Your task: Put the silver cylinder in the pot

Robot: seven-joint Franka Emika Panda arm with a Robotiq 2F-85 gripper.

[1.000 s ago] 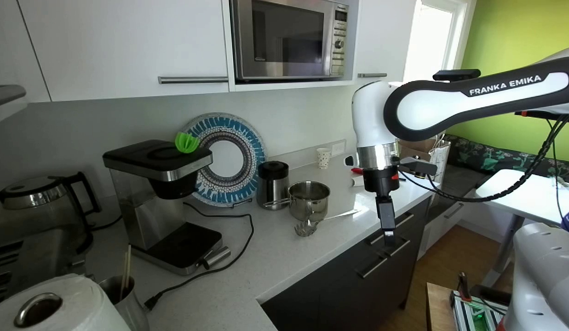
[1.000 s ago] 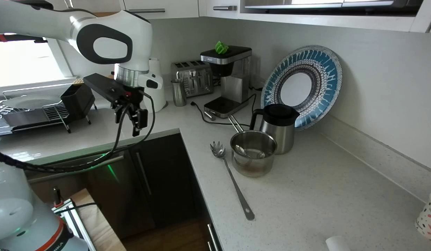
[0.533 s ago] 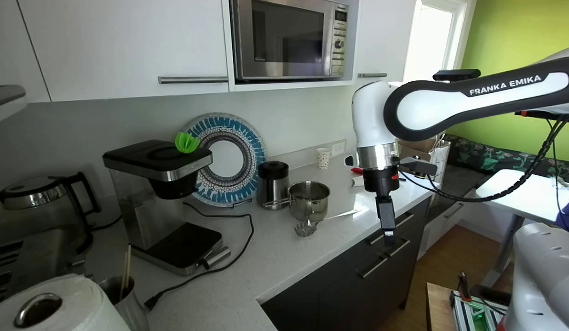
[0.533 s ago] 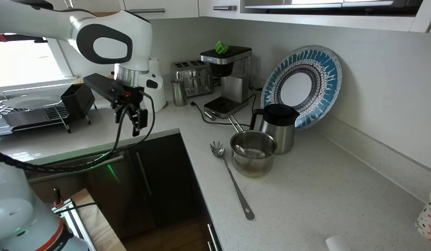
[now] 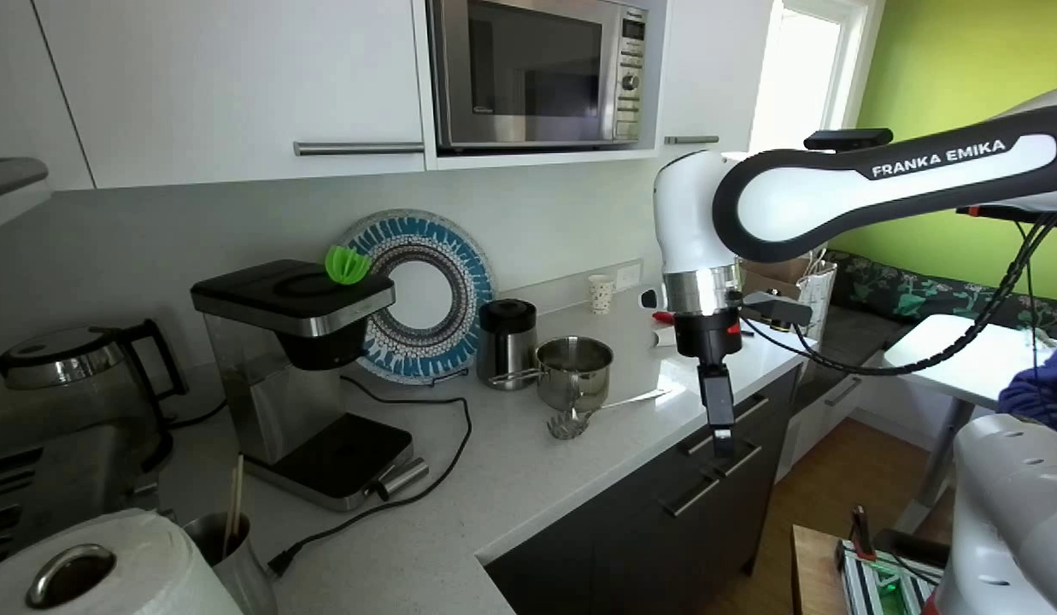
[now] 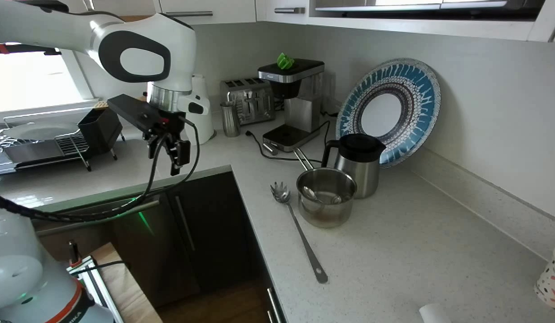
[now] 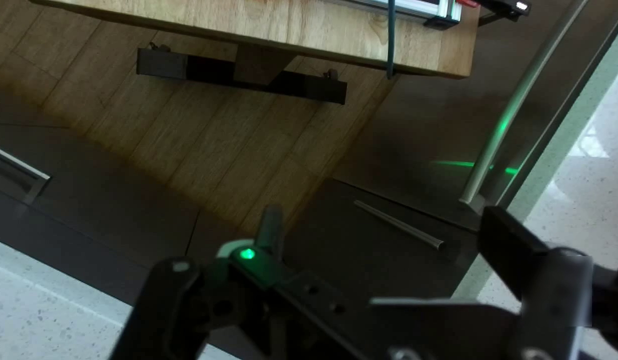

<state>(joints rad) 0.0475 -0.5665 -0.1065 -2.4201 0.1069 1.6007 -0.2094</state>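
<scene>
The pot point(image 5: 573, 391) is small, shiny steel and straight-sided. It stands upright on the counter in both exterior views point(image 6: 324, 214). Spoon-like shapes show inside it; I cannot tell if they are reflections. A small silver cylinder point(image 5: 405, 478) lies at the coffee machine's base, also in an exterior view point(image 6: 270, 149); I cannot tell if it is loose. My gripper point(image 5: 721, 437) hangs past the counter's front edge, pointing down, apart from both, as an exterior view point(image 6: 180, 162) also shows. In the wrist view the gripper point(image 7: 383, 232) has its fingers wide apart with nothing between them.
A long silver serving fork point(image 6: 301, 233) lies beside the pot. A dark-lidded canister point(image 6: 359, 166) stands close behind it. The coffee machine point(image 5: 297, 376) has a cord on the counter. A large blue plate point(image 6: 421, 116) leans on the wall. A cup point(image 5: 601, 295) stands farther along.
The arm, gripper, pot and silver cylinder have not moved. A dark blue shape at the right edge of an exterior view has come further into view.
</scene>
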